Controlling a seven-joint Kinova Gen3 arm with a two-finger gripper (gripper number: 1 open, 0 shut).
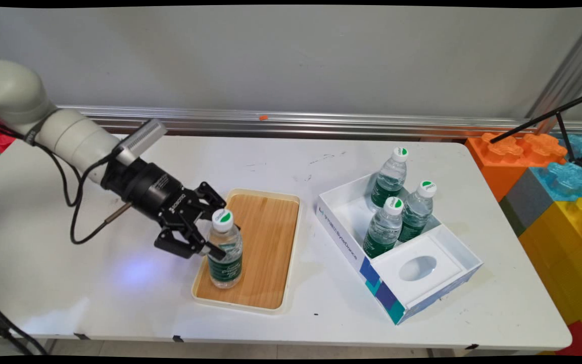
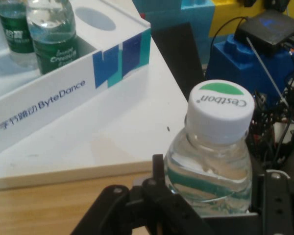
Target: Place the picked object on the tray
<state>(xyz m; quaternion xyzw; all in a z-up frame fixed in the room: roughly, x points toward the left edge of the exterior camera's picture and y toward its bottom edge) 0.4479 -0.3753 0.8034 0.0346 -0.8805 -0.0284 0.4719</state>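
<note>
Low, arm tilted rightward | jaws (image 1: 209, 237) pinching bottle (image 1: 225, 251) | upright on tray (image 1: 271, 222)

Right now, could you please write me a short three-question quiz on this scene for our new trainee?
1. True or false: the water bottle between the fingers of the gripper stands on the wooden tray.
2. How many bottles stand in the white box? A) two B) three C) four
3. Fill in: the white box lies to the ____ of the tray in the main view.

Key:
1. True. The bottle stands upright at the tray's near left corner, and the fingers are closed on its sides.
2. B. Three bottles stand in the box's far compartment.
3. Right.
</note>
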